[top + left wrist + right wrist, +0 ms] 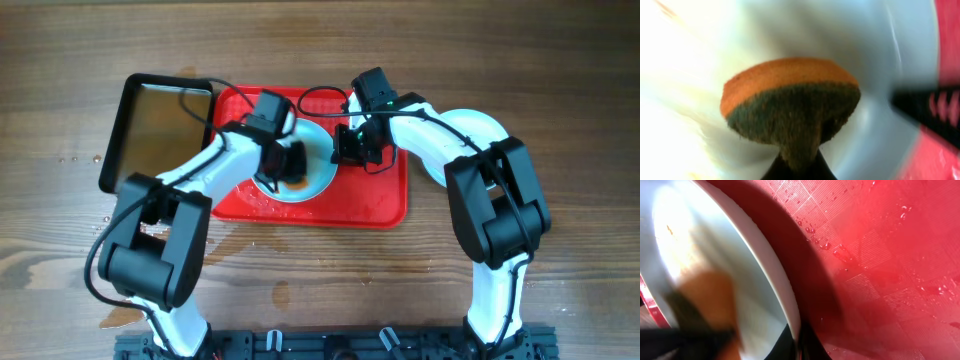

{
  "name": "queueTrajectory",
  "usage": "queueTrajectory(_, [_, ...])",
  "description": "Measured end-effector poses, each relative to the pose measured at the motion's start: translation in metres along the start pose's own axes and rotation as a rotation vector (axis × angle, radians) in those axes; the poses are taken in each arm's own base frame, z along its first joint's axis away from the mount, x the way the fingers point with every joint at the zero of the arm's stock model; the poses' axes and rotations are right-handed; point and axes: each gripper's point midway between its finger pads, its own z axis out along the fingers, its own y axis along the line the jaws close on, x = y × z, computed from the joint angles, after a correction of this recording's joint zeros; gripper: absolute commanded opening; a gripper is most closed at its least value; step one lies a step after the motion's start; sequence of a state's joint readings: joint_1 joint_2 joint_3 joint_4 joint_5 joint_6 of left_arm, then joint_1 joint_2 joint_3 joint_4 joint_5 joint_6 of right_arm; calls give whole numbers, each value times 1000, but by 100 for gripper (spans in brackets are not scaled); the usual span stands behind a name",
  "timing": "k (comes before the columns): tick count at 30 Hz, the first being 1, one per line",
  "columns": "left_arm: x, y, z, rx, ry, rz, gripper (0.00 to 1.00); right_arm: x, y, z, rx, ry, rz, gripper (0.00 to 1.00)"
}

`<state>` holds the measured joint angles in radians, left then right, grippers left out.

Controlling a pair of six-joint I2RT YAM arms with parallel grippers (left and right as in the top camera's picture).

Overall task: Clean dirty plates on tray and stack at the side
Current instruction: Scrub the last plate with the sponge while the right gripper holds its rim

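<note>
Gripping an orange sponge with a dark green scouring face, the left hand was closed on the sponge's lower edge and pressed it against the inside of a round pale mint-white plate. The plate lay directly beneath that hand, on a large flat red rectangular plastic tray set on the wooden worktop. An orange-brown smear showed on the plate beside the left hand. The right hand was clamped on the plate's rim, facing the left hand across the plate. Water droplets lay on the tray just beside the right hand. A dark black metal pan sat beyond the left hand, just beside the tray.
</note>
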<state>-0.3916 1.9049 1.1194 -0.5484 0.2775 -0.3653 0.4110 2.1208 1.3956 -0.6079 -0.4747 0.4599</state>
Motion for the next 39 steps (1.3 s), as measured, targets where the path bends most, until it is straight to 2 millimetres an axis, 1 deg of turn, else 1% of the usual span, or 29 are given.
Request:
queueTrajectory(2, [19, -9, 1, 31, 73, 27, 4, 0, 0, 0, 0, 0, 0, 4])
queueTrajectory(3, [23, -10, 1, 33, 89, 30, 4, 0, 0, 0, 0, 0, 0, 4])
queueTrajectory(6, [21, -4, 1, 12, 81, -14, 4, 0, 0, 0, 0, 0, 0, 4])
queueTrajectory(7, [17, 2, 0, -9, 68, -51, 4, 0, 0, 0, 0, 0, 0, 4])
queueTrajectory(9, [4, 27, -8, -91, 13, -163, 4, 0, 0, 0, 0, 0, 0, 4])
queueTrajectory(10, [-3, 42, -12, -132, -16, -250, 4, 0, 0, 0, 0, 0, 0, 4])
queueTrajectory(11, [-13, 69, -21, -211, -65, -322, 4, 0, 0, 0, 0, 0, 0, 4])
queueTrajectory(12, [-16, 84, -26, -260, -91, -376, 4, 0, 0, 0, 0, 0, 0, 4])
queueTrajectory(14, [-22, 97, -31, -285, -126, -461, 4, 5, 10, 5, -22, 14, -13, 4])
queueTrajectory(15, [-24, 101, -32, -292, -139, -484, 4, 6, 11, 6, -22, 18, -13, 5])
queueTrajectory(17, [-33, 98, -32, -263, -167, -460, 4, 7, 12, 6, -23, 19, -12, 4])
queueTrajectory(19, [-48, 88, -29, -186, -202, -391, 4, 6, 10, 6, -22, 17, -7, 4])
queueTrajectory(20, [-56, 79, -26, -130, -214, -340, 4, 5, 9, 5, -22, 16, -4, 4])
queueTrajectory(22, [-65, 62, -20, -54, -235, -267, 4, 4, 8, 4, -22, 14, 0, 4])
queueTrajectory(23, [-70, 50, -16, -15, -253, -221, 4, 4, 7, 4, -22, 13, 1, 4])
queueTrajectory(24, [-72, 38, -12, 15, -263, -181, 4, 4, 7, 4, -22, 13, 1, 4])
queueTrajectory(25, [-73, 31, -9, 29, -266, -157, 4, 4, 7, 4, -22, 13, 1, 4])
queueTrajectory(26, [-72, 23, -6, 44, -262, -133, 4, 4, 7, 4, -22, 13, 1, 4])
queueTrajectory(27, [-69, 20, -5, 51, -255, -123, 4, 4, 7, 4, -22, 13, 1, 4])
queueTrajectory(29, [-58, 14, -2, 56, -209, -113, 4, 4, 7, 4, -22, 13, 1, 4])
queueTrajectory(30, [-49, 13, -1, 52, -170, -120, 4, 4, 7, 4, -22, 13, 1, 4])
queueTrajectory(32, [-24, 14, -2, 32, -64, -166, 4, 4, 7, 4, -22, 13, 1, 4])
queueTrajectory(34, [-5, 17, -4, 17, 12, -225, 4, 4, 7, 4, -22, 13, 1, 4])
queueTrajectory(35, [9, 19, -7, 11, 76, -276, 4, 4, 7, 4, -22, 13, 1, 4])
queueTrajectory(37, [23, 21, -10, 18, 141, -336, 4, 4, 7, 4, -22, 13, 1, 4])
queueTrajectory(39, [28, 26, -13, 28, 176, -392, 4, 4, 7, 4, -22, 13, 1, 4])
